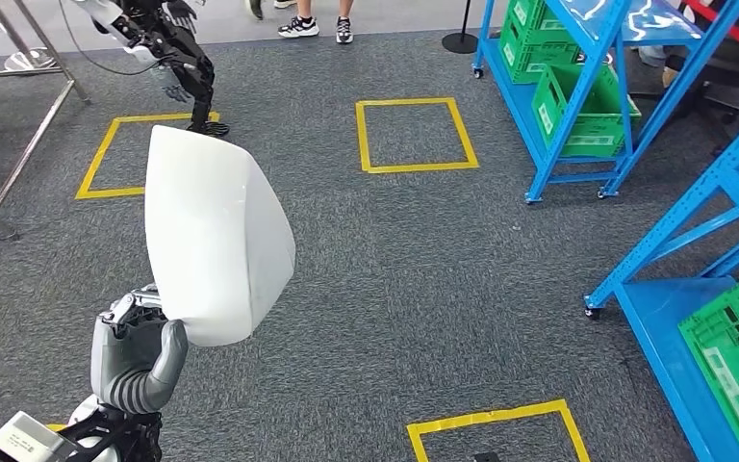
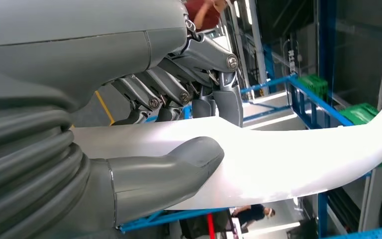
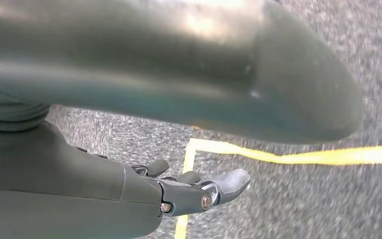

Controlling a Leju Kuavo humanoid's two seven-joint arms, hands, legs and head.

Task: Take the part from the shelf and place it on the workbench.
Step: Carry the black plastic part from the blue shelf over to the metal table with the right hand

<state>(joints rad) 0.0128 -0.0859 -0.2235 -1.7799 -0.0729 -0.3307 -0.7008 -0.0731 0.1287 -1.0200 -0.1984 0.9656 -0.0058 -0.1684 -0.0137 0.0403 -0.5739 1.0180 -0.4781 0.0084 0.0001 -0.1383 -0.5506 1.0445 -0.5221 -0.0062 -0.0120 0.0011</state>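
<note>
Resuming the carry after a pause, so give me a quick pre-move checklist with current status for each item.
1. Left hand grips the white part: ok, thumb on one face and fingers on the other.
2. Part clear of the floor: ok, held up in front of the body.
3. Right hand free: ok, it hangs over the carpet with nothing in it.
4. Floor path ahead: ok nearby, only carpet and yellow tape squares.
5. Clearance from the blue shelves: ok, they stand off to the right.
6. Workbench location: cannot tell.
</note>
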